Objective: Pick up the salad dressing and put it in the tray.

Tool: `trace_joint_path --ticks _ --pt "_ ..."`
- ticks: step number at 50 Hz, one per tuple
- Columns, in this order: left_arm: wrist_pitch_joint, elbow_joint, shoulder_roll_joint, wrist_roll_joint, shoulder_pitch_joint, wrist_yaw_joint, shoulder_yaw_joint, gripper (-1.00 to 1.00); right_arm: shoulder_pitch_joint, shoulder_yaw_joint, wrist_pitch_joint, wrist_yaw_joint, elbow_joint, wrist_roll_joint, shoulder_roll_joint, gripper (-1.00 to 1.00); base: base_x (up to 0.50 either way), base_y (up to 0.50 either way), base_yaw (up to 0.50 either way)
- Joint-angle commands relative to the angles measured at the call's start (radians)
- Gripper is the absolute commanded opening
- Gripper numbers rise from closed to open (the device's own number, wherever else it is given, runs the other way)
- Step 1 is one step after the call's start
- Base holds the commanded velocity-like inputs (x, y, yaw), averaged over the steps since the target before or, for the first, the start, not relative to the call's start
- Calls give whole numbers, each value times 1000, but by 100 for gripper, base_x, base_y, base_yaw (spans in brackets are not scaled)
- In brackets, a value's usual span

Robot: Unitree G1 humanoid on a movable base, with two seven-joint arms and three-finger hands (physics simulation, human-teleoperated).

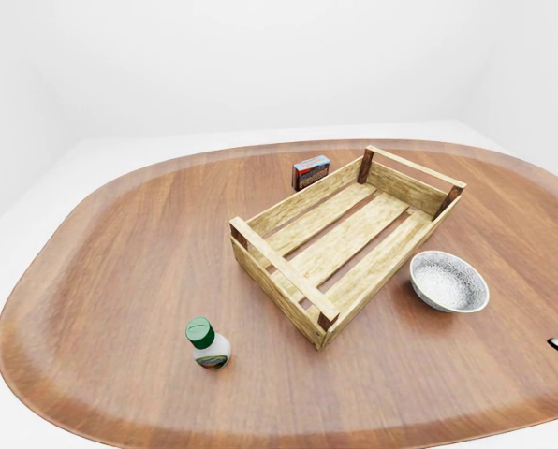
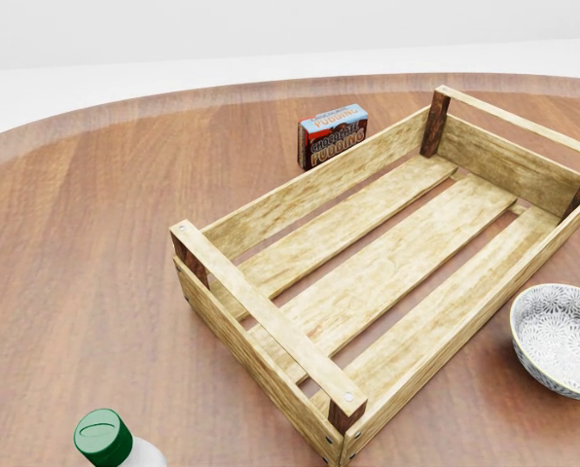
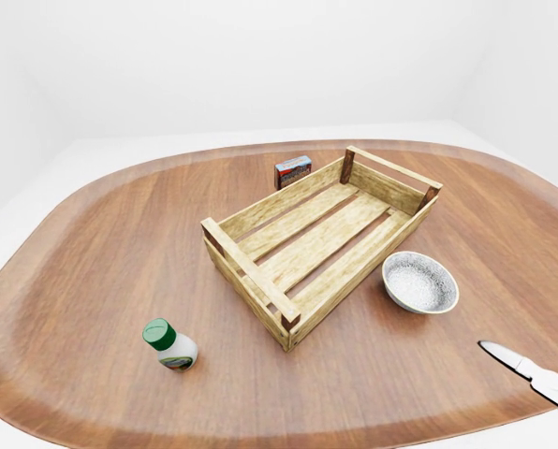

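Still the approach step: dressing (image 1: 207,342) sits untouched lower left, tray (image 1: 346,236) empty, fingers unseen, so can't tell.

Pretty bare room here: plain white walls (image 1: 260,65) all around, meeting in soft corners at the left and right of the eye views, and a white floor (image 1: 36,196) of the same shade. The only furniture is one big rounded wooden table (image 3: 92,243), reddish-brown with visible grain and a slightly raised rim. Light is even and diffuse, shadows short and faint.
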Motion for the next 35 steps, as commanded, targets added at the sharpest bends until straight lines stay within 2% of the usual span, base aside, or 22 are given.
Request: trace_joint_path --ticks 1,4,6,10,16,17,18,21,22,25,27,31,35 --pt "0 -19 -4 2 0 4 3 100 14 -17 0 15 13 32 -3 100 0 0 0" --pt "0 -29 -7 4 0 5 2 100 -38 108 0 45 31 121 -2 100 33 -3 0" --pt "0 -28 -7 6 -1 4 2 100 -37 191 0 -18 22 -13 -26 100 50 -5 0" --pt "0 -32 -7 4 0 4 6 100 -48 250 0 -34 0 -72 -32 100 50 -5 0" --pt "0 -33 -7 5 -1 4 6 100 -38 219 0 -37 -4 -82 -31 100 50 -5 0" --pt "0 -32 -7 6 -1 4 5 100 -42 206 0 -48 -3 -73 -26 100 50 -5 0" --pt "0 -34 -7 5 -1 4 6 100 -33 138 0 -44 -8 1 -16 100 0 0 0" --pt "0 -31 -7 5 -2 4 5 100 -17 111 0 -24 -2 13 -19 100 0 0 0" --pt "0 -29 -7 6 -3 3 4 100 -9 112 0 1 -16 6 -27 100 0 0 0" --pt "0 -27 -6 6 -3 3 2 100 -3 154 0 -29 8 -179 -32 100 3 31 0" --pt "0 -29 -7 6 -3 3 3 100 -25 156 0 -24 18 -134 -19 100 6 50 0" --pt "0 -25 -4 4 -2 2 6 100 -19 86 0 -11 4 10 -4 100 2 12 0" --pt "0 -19 -6 7 -3 0 1 100 -10 60 0 -14 23 31 -10 100 0 0 0"
